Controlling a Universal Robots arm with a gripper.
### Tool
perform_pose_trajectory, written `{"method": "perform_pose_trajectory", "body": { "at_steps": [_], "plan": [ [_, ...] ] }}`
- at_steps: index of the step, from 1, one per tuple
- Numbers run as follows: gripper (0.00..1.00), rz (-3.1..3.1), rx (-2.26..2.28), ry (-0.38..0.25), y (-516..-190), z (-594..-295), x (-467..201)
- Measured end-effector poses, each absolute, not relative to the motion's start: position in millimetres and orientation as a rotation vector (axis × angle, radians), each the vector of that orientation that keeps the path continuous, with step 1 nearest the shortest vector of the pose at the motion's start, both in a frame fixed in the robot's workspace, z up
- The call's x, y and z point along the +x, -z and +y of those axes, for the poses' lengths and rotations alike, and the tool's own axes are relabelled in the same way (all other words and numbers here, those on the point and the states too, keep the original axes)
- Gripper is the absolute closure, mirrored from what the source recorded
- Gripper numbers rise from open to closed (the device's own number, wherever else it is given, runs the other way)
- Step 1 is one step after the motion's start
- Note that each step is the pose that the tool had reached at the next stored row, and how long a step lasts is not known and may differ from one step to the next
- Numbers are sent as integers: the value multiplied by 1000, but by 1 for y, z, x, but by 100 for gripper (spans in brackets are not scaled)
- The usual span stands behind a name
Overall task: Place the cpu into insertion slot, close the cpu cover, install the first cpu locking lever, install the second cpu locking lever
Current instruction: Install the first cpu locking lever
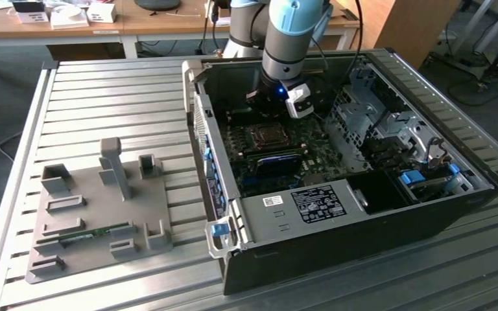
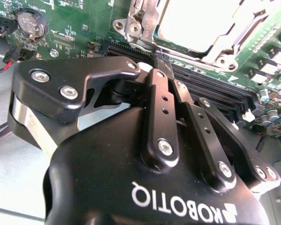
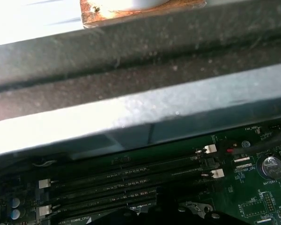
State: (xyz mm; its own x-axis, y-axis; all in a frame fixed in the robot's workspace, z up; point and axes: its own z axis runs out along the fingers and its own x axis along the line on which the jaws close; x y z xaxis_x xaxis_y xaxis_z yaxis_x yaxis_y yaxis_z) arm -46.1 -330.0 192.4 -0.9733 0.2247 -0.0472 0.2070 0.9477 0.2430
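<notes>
While the black tool [image 2: 155, 58] hung inside the open black computer case [image 1: 336, 240] on the ribbed metal worktop [image 1: 102, 97], its fingers [image 2: 159, 93] were pressed together, apparently pinching a thin metal locking lever [image 2: 147, 28] beside the square metal-rimmed insertion slot [image 1: 267, 135]. In the second wrist view, the small grey-topped cpu [image 2: 196, 23] already sat in the socket with the silver hinged cpu cover [image 2: 225, 44] down over it. Judging from that, 2 steps looked done; the levers seemed in progress.
</notes>
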Motion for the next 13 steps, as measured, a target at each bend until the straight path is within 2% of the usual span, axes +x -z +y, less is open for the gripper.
{"method": "perform_pose_trajectory", "body": {
  "at_steps": [13],
  "plan": [
    [89, 3027, 336, -366, -192, -330, -46]
  ]
}}
